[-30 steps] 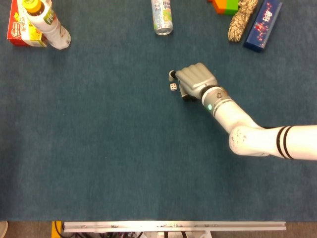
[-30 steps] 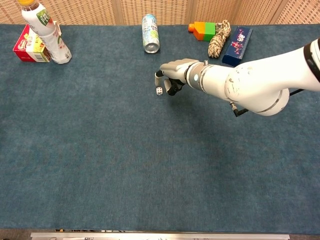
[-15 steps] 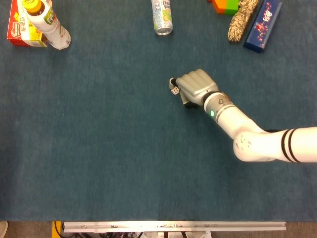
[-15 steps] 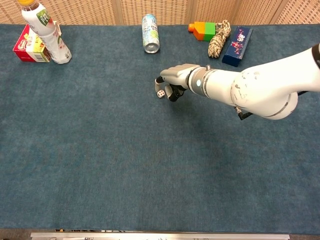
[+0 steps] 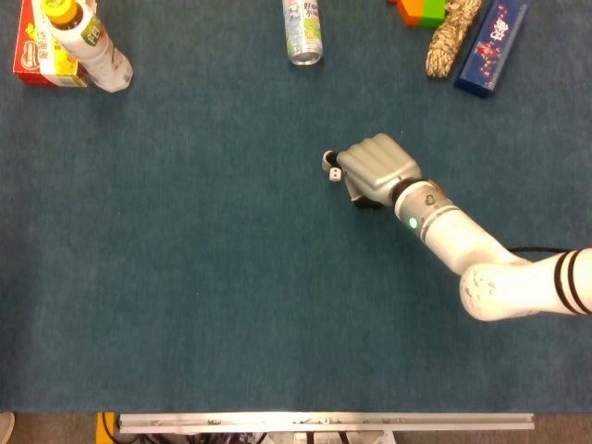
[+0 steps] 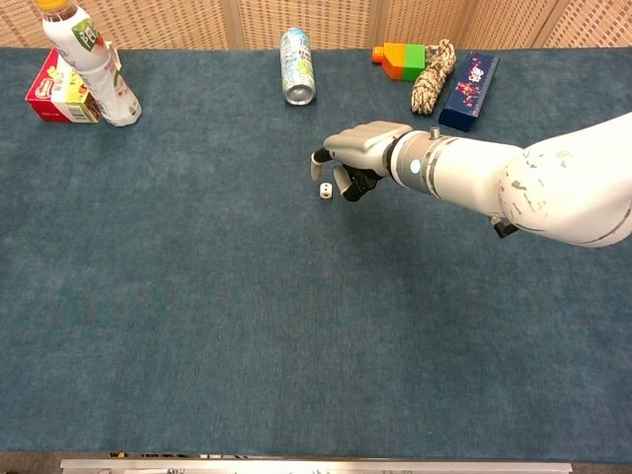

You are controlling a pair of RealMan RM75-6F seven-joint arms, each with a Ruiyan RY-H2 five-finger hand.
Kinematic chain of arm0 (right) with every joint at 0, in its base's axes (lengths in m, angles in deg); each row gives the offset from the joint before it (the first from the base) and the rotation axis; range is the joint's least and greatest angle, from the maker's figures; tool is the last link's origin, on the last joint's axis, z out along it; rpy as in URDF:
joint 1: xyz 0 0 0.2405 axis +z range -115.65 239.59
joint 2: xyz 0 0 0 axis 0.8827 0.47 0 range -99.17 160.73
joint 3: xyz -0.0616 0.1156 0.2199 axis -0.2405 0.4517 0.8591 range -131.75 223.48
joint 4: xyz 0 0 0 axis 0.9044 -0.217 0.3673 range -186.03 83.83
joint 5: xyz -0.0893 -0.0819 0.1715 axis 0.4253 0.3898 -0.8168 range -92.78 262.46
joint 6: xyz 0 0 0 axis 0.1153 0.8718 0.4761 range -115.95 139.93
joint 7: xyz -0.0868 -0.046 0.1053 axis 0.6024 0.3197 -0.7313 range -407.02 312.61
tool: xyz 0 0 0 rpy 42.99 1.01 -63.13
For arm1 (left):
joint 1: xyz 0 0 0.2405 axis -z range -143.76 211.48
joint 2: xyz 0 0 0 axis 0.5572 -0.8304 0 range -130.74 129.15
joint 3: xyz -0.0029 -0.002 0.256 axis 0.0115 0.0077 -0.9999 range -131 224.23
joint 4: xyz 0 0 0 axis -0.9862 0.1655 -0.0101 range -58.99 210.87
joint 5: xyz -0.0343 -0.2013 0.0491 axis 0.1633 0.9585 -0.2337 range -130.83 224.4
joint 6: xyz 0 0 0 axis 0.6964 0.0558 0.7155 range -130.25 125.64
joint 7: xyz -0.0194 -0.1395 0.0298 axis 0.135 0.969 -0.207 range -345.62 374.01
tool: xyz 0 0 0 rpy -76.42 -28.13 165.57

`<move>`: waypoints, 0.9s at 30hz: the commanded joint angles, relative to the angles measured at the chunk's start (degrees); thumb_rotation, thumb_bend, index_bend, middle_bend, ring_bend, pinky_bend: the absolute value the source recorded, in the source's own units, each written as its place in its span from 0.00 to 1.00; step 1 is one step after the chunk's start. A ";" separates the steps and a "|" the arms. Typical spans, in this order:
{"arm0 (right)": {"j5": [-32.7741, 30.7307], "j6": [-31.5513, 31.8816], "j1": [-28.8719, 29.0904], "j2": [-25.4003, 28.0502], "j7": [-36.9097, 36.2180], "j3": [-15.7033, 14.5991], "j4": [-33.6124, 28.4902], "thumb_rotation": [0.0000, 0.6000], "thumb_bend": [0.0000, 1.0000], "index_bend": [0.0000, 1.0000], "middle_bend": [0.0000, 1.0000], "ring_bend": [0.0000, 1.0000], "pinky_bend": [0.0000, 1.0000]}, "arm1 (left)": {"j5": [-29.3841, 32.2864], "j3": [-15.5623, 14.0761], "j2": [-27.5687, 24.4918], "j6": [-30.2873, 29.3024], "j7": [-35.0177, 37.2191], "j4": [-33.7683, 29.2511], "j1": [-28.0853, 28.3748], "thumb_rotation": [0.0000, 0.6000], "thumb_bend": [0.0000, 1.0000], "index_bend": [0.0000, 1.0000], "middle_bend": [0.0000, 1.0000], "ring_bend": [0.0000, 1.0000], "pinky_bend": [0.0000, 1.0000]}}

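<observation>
While the near stretch of the blue worktop [image 6: 247, 346] runs bare from its metal front edge [image 5: 324, 423] up to the middle, the first thing met going away from the robot is the small white die [image 6: 325, 191], the landmark for the rest. It is a cube, so it has no long axis; it shows dark pips on its faces, too small to read. In the chest view it appears to lie on the cloth just below and left of the curled fingers [image 6: 336, 170], with a narrow gap to them; in the head view it sits right at the fingertips — I cannot tell for sure whether it is touched or pinched.

The right hand [image 5: 370, 171] is just right of the die, knuckles up, fingers bent in toward it; whether they are closed on the die cannot be told. Its white forearm [image 6: 494, 183] runs off to the right and nearer edge. The left hand shows in neither view.

Left of the die and nearer than it the cloth is wide open. Beyond the die, at the far edge, a can [image 6: 296, 65] lies on its side. Far left of the die stand a tilted bottle [image 6: 94, 67] and a red box [image 6: 57, 99]. Far right lie green and orange blocks [image 6: 400, 59], a rope bundle [image 6: 432, 77] and a dark blue box [image 6: 469, 78].
</observation>
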 commanded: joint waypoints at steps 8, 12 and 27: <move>-1.29 -2.30 0.87 -3.44 0.27 -0.16 5.06 0.94 1.00 0.26 1.00 1.00 1.00 | 0.13 0.04 -0.06 -0.31 0.06 0.04 -0.26 1.00 0.20 0.13 0.18 0.20 0.08; -1.88 -2.58 1.16 -3.95 0.59 -0.52 5.73 0.94 1.00 0.26 1.00 1.00 1.00 | 0.22 0.13 -0.01 -0.31 0.13 0.15 -0.26 1.00 0.20 0.13 0.18 0.20 0.08; -1.31 -0.26 -0.17 -0.29 0.47 -2.27 1.03 0.94 1.00 0.26 1.00 1.00 1.00 | -0.03 0.08 0.02 -0.08 0.00 0.02 -0.10 1.00 0.20 0.13 0.18 0.20 0.08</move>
